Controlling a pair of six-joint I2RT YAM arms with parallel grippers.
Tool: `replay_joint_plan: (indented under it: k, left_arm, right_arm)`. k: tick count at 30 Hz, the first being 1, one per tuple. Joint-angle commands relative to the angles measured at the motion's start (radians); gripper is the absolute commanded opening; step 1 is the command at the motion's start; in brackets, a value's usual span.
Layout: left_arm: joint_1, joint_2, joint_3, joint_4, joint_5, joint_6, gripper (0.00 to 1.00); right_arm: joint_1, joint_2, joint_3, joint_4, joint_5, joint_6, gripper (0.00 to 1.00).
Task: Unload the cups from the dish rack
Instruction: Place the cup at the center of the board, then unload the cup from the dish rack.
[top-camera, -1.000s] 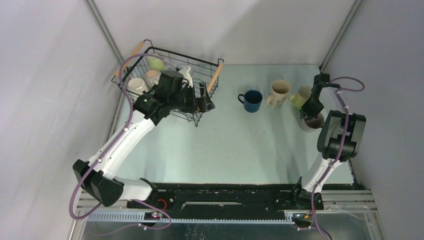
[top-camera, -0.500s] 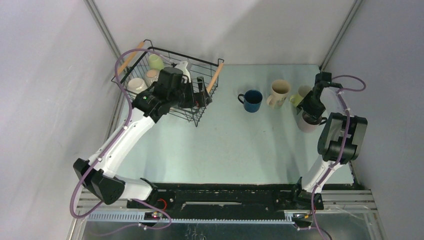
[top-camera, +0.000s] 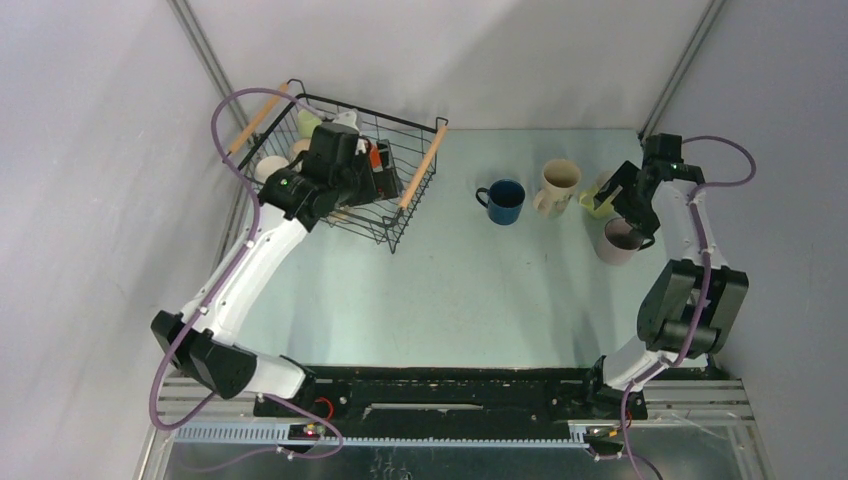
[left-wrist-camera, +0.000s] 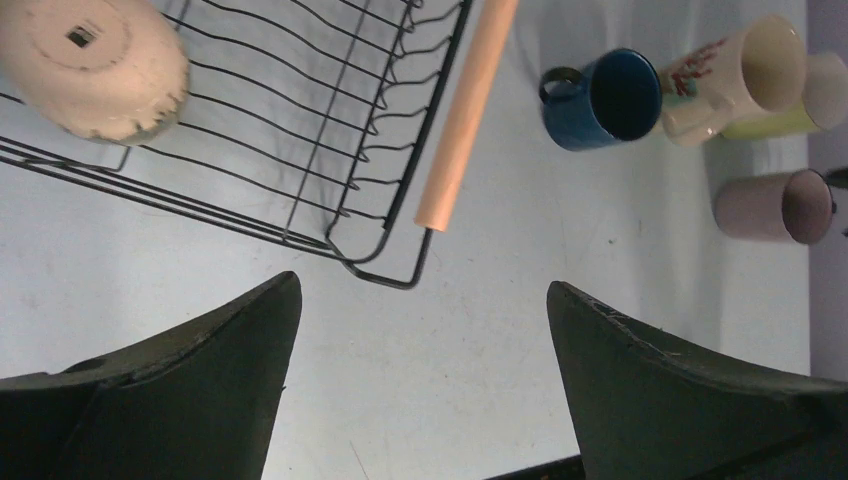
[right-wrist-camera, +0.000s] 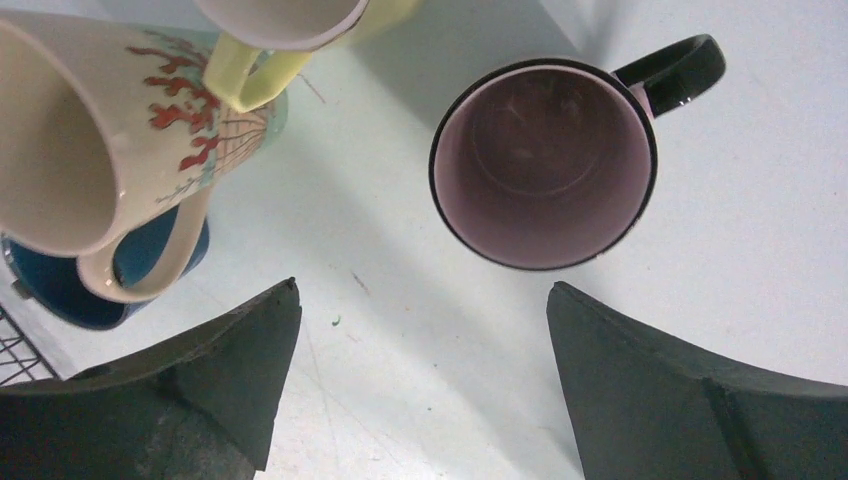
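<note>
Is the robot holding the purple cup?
No, the purple cup stands free on the table; the right gripper is open and off it.

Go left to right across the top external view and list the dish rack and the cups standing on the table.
dish rack → navy cup → cream cup → mauve cup. The yellow-green cup overlaps the mauve one sideways, so it is left out.

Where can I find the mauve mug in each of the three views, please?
Top external: the mauve mug stands at the far right.
Left wrist: the mug is at the right edge, mid-height.
Right wrist: the mug is upper centre, seen from above.
Shared landmark: the cream mug with red print.
</note>
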Motion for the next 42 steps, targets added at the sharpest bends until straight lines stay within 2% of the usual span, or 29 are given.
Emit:
replay_joint_plan:
  k: [1,11,21,28,42]
  left_arm:
    - [0.029,0.044,0.123,-0.042,-0.096,-0.022,1.0]
    - [0.141,0.24,0.33,-0.103,-0.17,-0.015,1.0]
    - [0.21,0.558,0.676,-0.195,-0.273,-0.033,1.0]
    - [0.256,0.775,0.918,-0.192,-0.313,0.006,1.0]
    - [0.284,0.932,0.948,0.108,-0.366,0.154,1.0]
  right_arm:
    - [0.018,-0.108,-0.005,-0.034,0.008,-0.018,1.0]
    - [0.142,-0.254,-0.004,-0.045,0.021,-0.017,1.0]
    - [0.352,-0.358,-0.002,-0.047,0.025,-0.007,1.0]
    - [0.459,-0.379,-0.002,-0.017,-0.001,-0.012,1.0]
    - [0.549,-0.389,-0.008,0.005,-0.017,-0.034,1.0]
